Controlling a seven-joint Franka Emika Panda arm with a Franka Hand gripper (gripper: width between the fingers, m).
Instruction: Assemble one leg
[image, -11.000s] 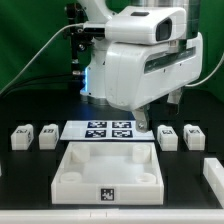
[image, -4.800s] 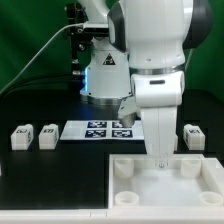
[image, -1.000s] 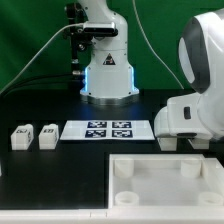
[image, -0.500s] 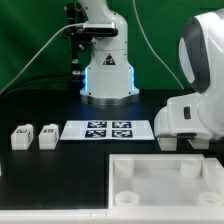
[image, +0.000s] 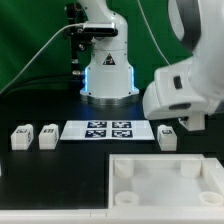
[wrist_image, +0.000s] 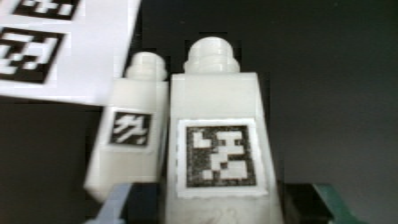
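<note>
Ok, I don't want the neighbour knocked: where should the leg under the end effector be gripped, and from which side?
Probably grip the leg across its two long flat sides, short of the rounded peg, coming straight down onto the tagged face. Those sides are parallel; the second leg lies close alongside, so one finger gets a tight gap.

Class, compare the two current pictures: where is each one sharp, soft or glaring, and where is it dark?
Exterior view: the marker board and tray are evenly lit and fairly crisp; the near arm is bright white and soft-edged. Wrist view: very close and fairly crisp overall; the leg between the fingers of the gripper carries a clear tag, and the table around it is near-black.
</note>
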